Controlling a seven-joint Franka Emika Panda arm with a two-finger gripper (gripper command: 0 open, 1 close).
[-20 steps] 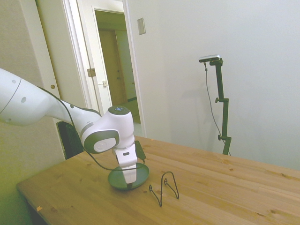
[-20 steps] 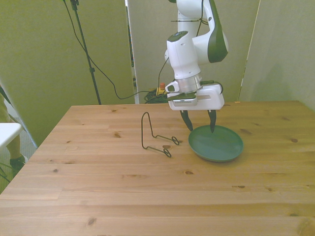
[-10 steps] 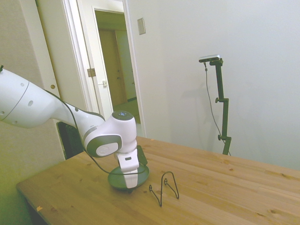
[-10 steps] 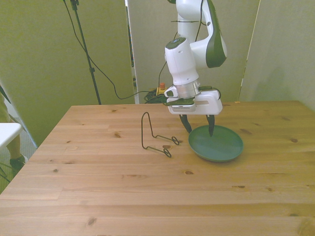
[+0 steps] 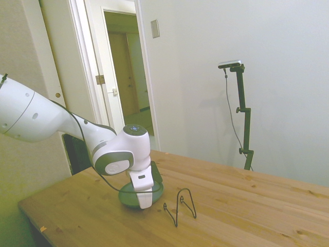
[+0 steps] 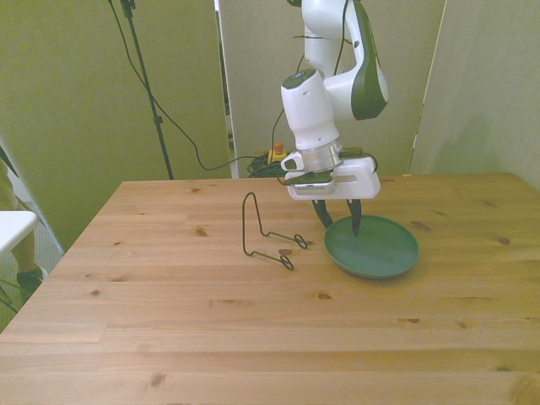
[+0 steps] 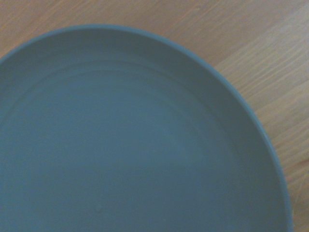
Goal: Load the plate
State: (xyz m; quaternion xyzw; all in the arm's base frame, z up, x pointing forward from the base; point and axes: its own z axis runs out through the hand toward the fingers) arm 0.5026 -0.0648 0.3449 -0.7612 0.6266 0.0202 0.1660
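Front view: gripper [image 6: 339, 220] low over far-left rim of plate [image 6: 375, 251], fingers spread, one outside rim, other above plate's inner surface, nothing held. Plate flat on table [image 6: 253, 329], just right of wire stand [image 6: 268, 236], not touching it. Wrist view: plate [image 7: 130, 145] fills most of frame. Step, by my reading: lining up rim grasp. Next move calls for lowering to straddle rim, closing, then lifting and tilting plate into stand.

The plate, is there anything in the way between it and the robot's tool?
No, nothing visible. The tool hangs open right over the plate, straddling its far rim, with only air between. The wire stand sits apart, toward the front view's left.
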